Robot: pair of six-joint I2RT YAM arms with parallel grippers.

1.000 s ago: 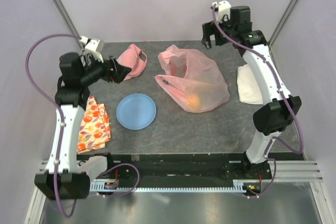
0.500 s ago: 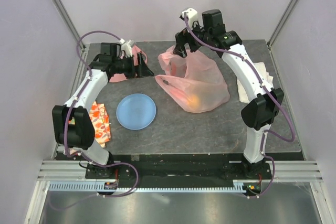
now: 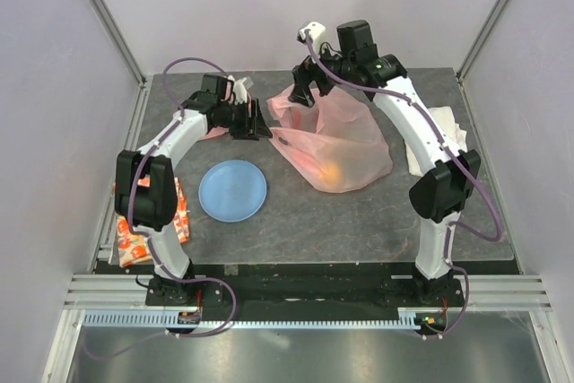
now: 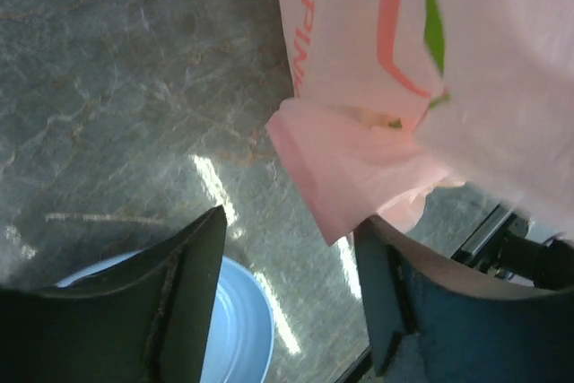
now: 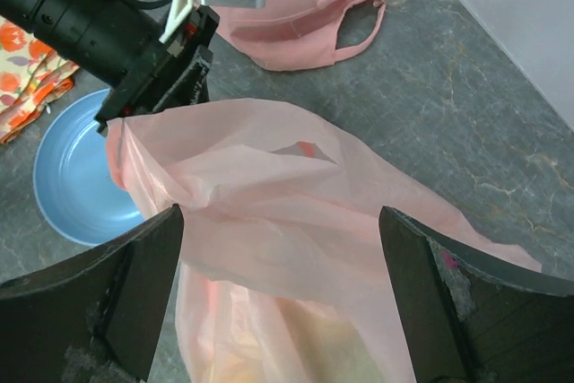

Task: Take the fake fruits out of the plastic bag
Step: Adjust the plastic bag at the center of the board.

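The plastic bag (image 3: 345,136) lies crumpled on the far half of the table (image 3: 359,213), slightly right of the middle and well clear of the near edge. It is thin, translucent pink film, creased and slack, with pink lettering and a red and green print on the side that the left wrist view shows. Of the fake fruits (image 3: 332,172) only a yellow-orange glow comes through the film at the bag's near end; which fruit it is cannot be told.

The left gripper (image 4: 291,221) is at the bag's left corner with its fingers apart; a folded flap of film hangs into the gap, not pinched. The right gripper (image 5: 280,217) hangs over the bag's far end, spread wide and holding nothing.

A blue plate (image 3: 232,190) sits just left of the bag. A pink cap (image 5: 305,6) lies toward the far left corner, a flowered cloth (image 3: 126,244) is by the left edge, and a white cloth (image 3: 456,136) is by the right edge.
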